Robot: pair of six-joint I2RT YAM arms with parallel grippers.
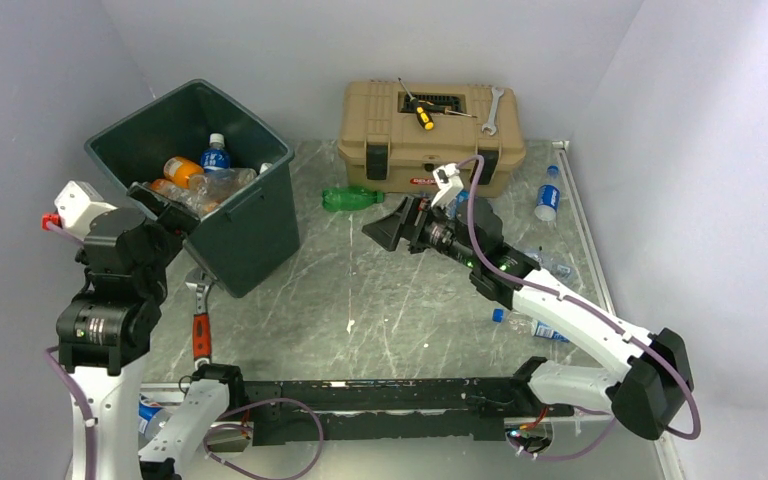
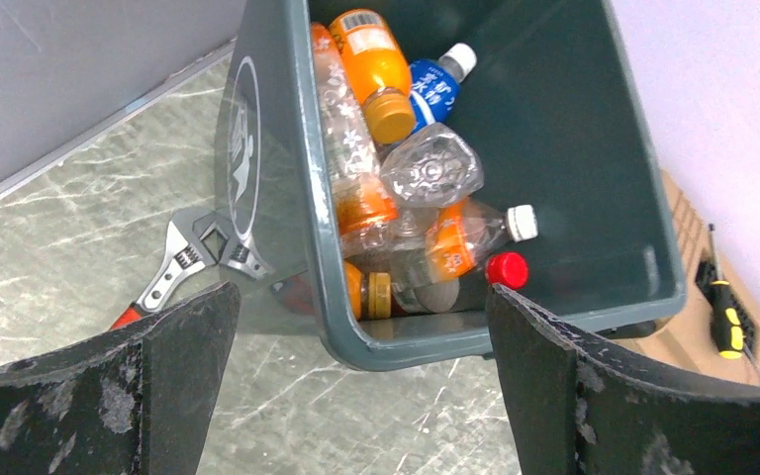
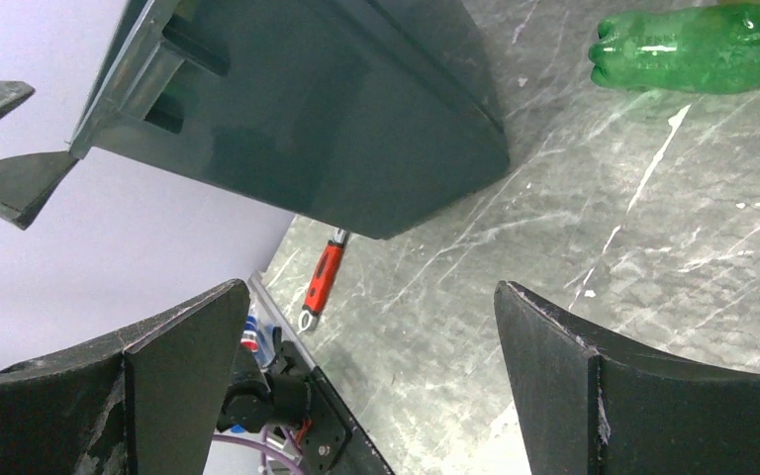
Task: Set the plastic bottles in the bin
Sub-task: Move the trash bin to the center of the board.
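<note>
The dark green bin (image 1: 252, 232) stands at the back left and holds several plastic bottles: an orange one (image 2: 376, 61), a blue-labelled one (image 2: 435, 91) and a crushed clear one (image 2: 431, 168). My left gripper (image 1: 174, 213) hovers open and empty above the bin's near corner (image 2: 396, 348). A green bottle (image 1: 352, 198) lies on the table before the toolbox, up right in the right wrist view (image 3: 698, 49). My right gripper (image 1: 388, 226) hangs open and empty just right of it, facing the bin (image 3: 307, 99). More bottles lie by the right wall (image 1: 548, 196) and under the right arm (image 1: 534, 326).
A tan toolbox (image 1: 430, 128) sits at the back with a yellow-handled screwdriver (image 1: 421, 113) and a spanner on its lid. An orange-handled wrench (image 1: 201, 322) lies on the table in front of the bin. Walls close in the left, back and right sides.
</note>
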